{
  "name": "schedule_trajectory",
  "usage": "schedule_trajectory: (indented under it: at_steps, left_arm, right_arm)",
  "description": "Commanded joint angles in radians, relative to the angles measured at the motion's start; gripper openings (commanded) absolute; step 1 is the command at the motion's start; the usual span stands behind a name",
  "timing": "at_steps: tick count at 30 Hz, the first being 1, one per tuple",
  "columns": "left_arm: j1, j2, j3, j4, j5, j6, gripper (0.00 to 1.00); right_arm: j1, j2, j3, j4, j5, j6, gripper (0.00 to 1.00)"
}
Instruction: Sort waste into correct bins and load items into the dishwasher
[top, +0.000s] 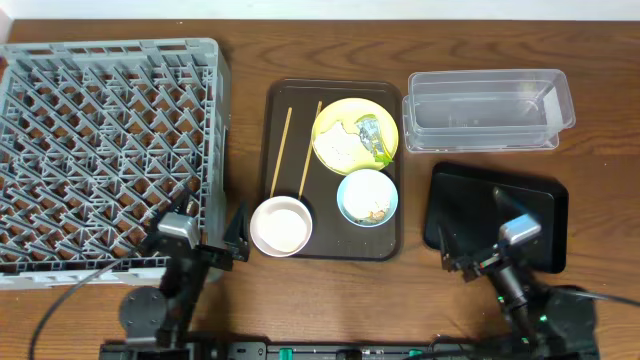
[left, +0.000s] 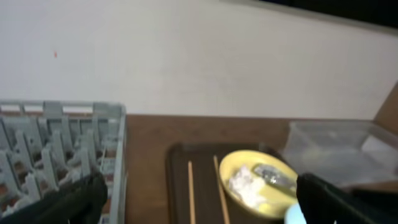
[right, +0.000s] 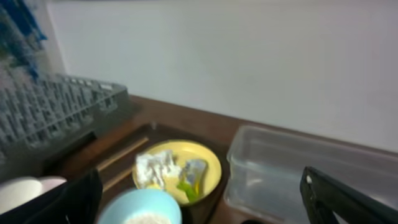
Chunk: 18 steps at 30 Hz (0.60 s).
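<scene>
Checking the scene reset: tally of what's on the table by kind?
Plates: 1, yellow plate
Bowls: 2, blue bowl, white bowl
Chopsticks: 2
Trays: 2, brown tray, black tray
Clear tubs: 1
Dish racks: 1
Total: 9

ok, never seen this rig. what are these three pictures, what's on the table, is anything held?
Two robot arms sit at a wooden table. One picture looks straight down; the other two come from cameras on each wrist, looking forward past that hand's own dark fingers. The left hand and right hand are both open and hold nothing. On the left is a grey dish rack. In the middle, a brown tray carries chopsticks, a yellow plate with a napkin and a wrapper, a blue bowl and a white bowl. On the right are a clear tub and a black tray.
</scene>
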Motion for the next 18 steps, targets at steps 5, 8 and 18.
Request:
schedule_trajectory:
  at_steps: [5,8,18]
  left_arm:
    - [-0.005,0.313,0.342,-0.297,0.110,0.010,0.98]
    - [-0.005,0.461,0.504,-0.439,0.164,0.010,0.98]
    - [-0.005,0.754,0.888,-0.789,0.166,0.010,0.98]
  right_arm:
    - [-0.004,0.405,0.370,-0.249,-0.116,0.017,0.99]
    - [-0.004,0.607,0.563,-0.410,-0.161,0.017,0.99]
    - [-0.004,1.096,1.047,-0.838,-0.195,0.042,0.99]
